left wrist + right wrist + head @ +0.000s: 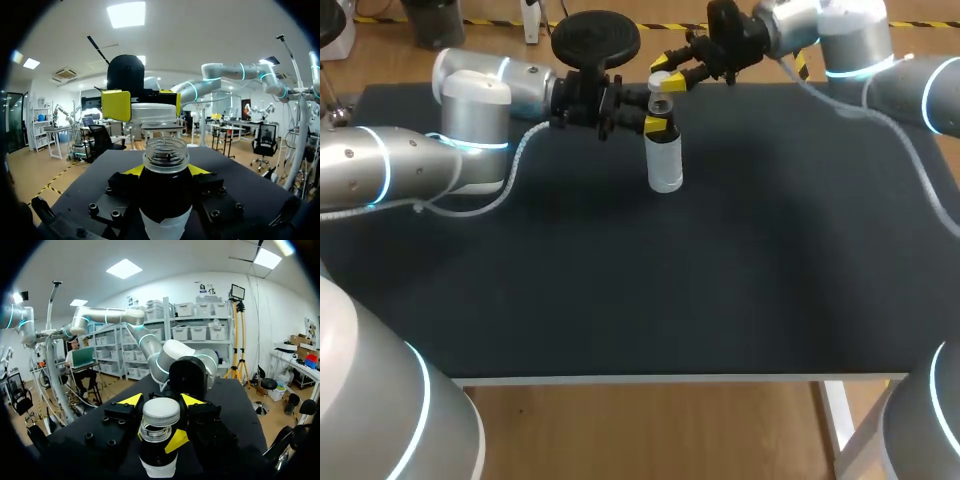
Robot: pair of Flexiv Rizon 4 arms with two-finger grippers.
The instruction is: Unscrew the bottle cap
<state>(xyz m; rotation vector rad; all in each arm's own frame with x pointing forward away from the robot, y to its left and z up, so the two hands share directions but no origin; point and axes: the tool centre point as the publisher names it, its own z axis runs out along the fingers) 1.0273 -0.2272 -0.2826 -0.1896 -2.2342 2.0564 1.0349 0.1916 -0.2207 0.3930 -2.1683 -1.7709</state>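
bottle stood upright on the dark table, toward its far edge, and it was the only bottle. the left gripper was clamped on it just below the threaded neck, a finger on either side. its mouth was bare. the single white cap hung just above the neck, apart from it in the left wrist view, pinched between the two fingers of the right gripper. that made two grippers, each closed on its own thing. the bottle looked like thin clear plastic, probably light and perhaps empty, so the body would likely dent under a hard squeeze; the stiffer shoulder under the neck seemed the sound place to hold. the cap looked small, rigid and ribbed, best taken by its sides, and easy to drop if the pinch slackened.
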